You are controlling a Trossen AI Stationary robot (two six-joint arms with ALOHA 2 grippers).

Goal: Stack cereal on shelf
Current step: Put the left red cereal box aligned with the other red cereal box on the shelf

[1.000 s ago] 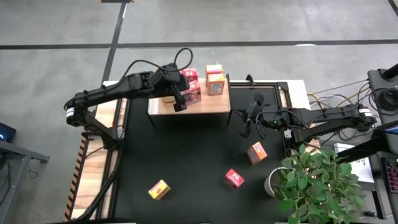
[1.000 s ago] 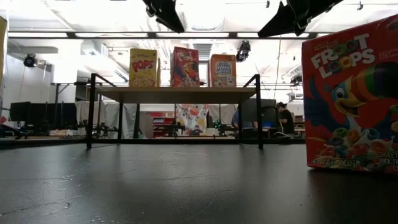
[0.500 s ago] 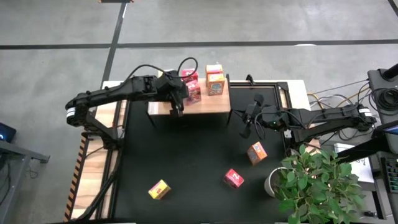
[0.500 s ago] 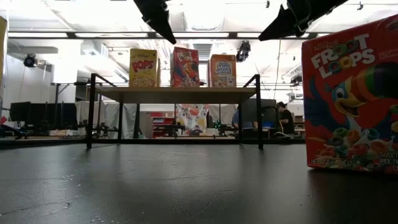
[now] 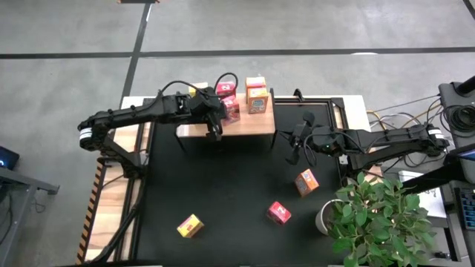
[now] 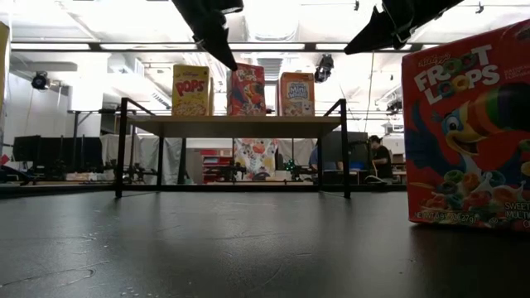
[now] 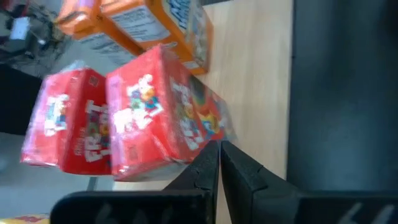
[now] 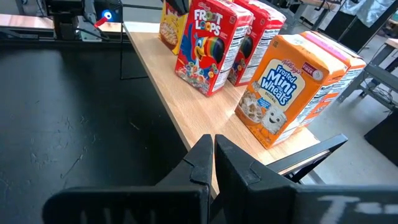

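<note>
The wooden shelf (image 5: 237,122) stands at the far side of the black mat (image 5: 230,193). Yellow (image 6: 191,91), red (image 6: 247,88) and orange (image 6: 296,93) cereal boxes stand upright on it, with more behind them. My left gripper (image 5: 214,132) is shut and hangs over the shelf's near edge, its tips (image 7: 217,152) right beside the front red box (image 7: 163,112). My right gripper (image 5: 295,152) is shut and empty, off the shelf's right end. An orange box (image 5: 306,182), a red box (image 5: 279,213) and a yellow box (image 5: 190,226) lie loose on the mat. My left gripper's shut fingertips (image 7: 210,155) stand right at the front red box's near lower corner (image 7: 200,142). I cannot tell whether they touch it. The box stands upright on the shelf.
A potted plant (image 5: 382,215) in a white pot (image 5: 326,216) stands at the mat's near right corner. Cables and a stand (image 5: 456,111) lie beyond the right edge. The loose red box looms large in the low view (image 6: 468,132).
My left gripper has come down and a little toward the table's near edge, ending in front of the front red box's upper corner. The right arm has kept still.
</note>
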